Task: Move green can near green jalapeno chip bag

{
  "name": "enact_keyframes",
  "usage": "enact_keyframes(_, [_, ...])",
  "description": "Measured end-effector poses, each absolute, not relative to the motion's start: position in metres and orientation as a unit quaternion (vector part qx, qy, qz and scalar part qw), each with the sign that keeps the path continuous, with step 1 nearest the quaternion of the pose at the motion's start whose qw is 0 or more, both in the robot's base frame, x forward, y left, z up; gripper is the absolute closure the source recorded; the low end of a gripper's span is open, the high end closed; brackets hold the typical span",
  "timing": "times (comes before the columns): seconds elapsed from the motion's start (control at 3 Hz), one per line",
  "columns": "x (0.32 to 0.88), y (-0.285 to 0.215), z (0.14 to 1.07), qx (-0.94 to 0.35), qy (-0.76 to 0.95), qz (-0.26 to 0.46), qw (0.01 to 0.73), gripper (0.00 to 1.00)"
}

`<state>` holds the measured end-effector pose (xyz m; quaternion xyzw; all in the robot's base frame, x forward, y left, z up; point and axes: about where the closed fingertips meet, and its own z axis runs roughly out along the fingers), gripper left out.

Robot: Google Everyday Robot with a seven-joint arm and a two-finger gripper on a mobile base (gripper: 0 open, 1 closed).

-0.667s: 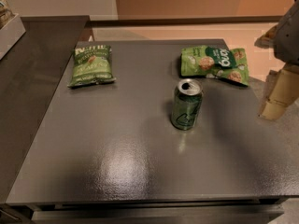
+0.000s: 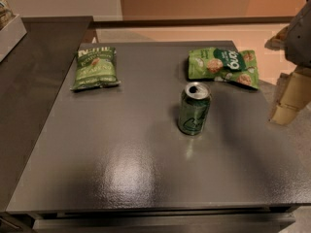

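The green can (image 2: 194,108) stands upright near the middle of the dark grey table (image 2: 121,159), silver top and pull tab showing. The green jalapeno chip bag (image 2: 95,67) lies flat at the table's far left, white lettering across its top. My gripper (image 2: 286,106) hangs at the right edge of the view, over the table's right side, well right of the can and not touching it. Its pale fingertips (image 2: 283,114) point down toward the table edge.
A brighter, wider green bag (image 2: 222,65) with a dark round logo lies at the far right, just behind the can. A darker counter (image 2: 29,67) adjoins the table on the left, with a white box (image 2: 8,30) at its far corner.
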<state>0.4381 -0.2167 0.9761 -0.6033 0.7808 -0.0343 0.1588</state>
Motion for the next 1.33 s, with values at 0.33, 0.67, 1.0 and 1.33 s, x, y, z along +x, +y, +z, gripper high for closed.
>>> enact_keyframes(0.33, [0.452,-0.195,0.954,-0.615,0.771,0.004,0.168,0.0])
enact_keyframes(0.67, [0.465,-0.171,0.93,-0.626,0.759,0.043,0.172,0.0])
enact_keyframes(1.0, [0.471,-0.156,0.918,-0.63,0.753,0.07,0.178,0.0])
enact_keyframes(1.33, [0.473,-0.141,0.911,-0.634,0.744,0.093,0.187,0.0])
